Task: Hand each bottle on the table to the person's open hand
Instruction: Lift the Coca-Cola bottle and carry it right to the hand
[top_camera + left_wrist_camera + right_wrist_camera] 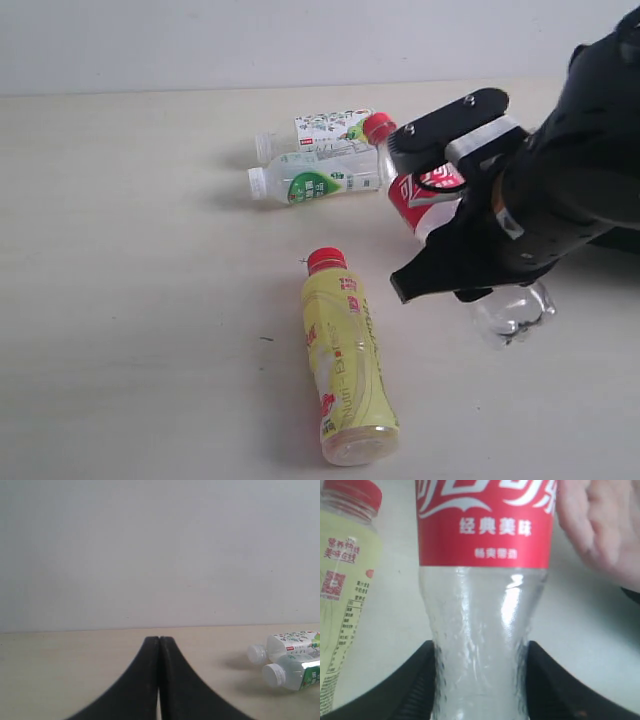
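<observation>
My right gripper (408, 212) (480, 692) is shut on the lower body of the clear bottle with the red cap and red label (425, 200) (482, 630). A person's open hand (602, 525) shows beside this bottle in the right wrist view only. The yellow bottle with a red cap (345, 360) (345, 585) lies on the table (130, 300) in front. Further back lie the green-white label bottle (315, 182) (295, 675) and the fruit-print bottle (325, 127) (295, 642), side by side. My left gripper (159, 641) is shut and holds nothing, well above the tabletop.
A pale wall (250, 40) runs behind the table's far edge. Bare tabletop spreads over the left half of the exterior view. The right arm's black body (580, 170) fills the right side above the table.
</observation>
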You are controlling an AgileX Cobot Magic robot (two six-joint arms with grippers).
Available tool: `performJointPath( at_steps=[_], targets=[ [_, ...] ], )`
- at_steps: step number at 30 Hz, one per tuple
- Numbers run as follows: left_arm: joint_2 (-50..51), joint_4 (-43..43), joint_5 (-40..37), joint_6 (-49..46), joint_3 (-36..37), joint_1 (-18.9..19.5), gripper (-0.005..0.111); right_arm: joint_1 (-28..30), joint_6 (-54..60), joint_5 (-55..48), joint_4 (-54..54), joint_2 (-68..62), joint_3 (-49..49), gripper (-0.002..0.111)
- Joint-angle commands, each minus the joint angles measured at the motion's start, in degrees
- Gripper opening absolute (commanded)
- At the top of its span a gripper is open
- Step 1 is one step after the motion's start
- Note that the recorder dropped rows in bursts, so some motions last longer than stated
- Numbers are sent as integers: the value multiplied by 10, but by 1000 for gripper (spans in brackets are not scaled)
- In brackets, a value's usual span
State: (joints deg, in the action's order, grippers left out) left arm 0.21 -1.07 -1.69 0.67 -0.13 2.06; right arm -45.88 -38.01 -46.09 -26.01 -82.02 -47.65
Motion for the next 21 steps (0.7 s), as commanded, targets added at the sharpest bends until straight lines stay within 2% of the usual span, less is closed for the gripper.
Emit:
performJointPath(
  at_steps=[1,7,17,21],
  targets=[
    [-2,0,0,3,1,2,0,-1,5,-26,-18,53,-13,0],
    [-2,0,0,3,1,2,0,35,30,-99,-26,59,-67,0],
    [-2,0,0,3,1,2,0,180,129,-87,26,40,-100,0],
    [-2,0,0,3,1,2,0,201,180,-74,53,6,-101,0]
  ],
)
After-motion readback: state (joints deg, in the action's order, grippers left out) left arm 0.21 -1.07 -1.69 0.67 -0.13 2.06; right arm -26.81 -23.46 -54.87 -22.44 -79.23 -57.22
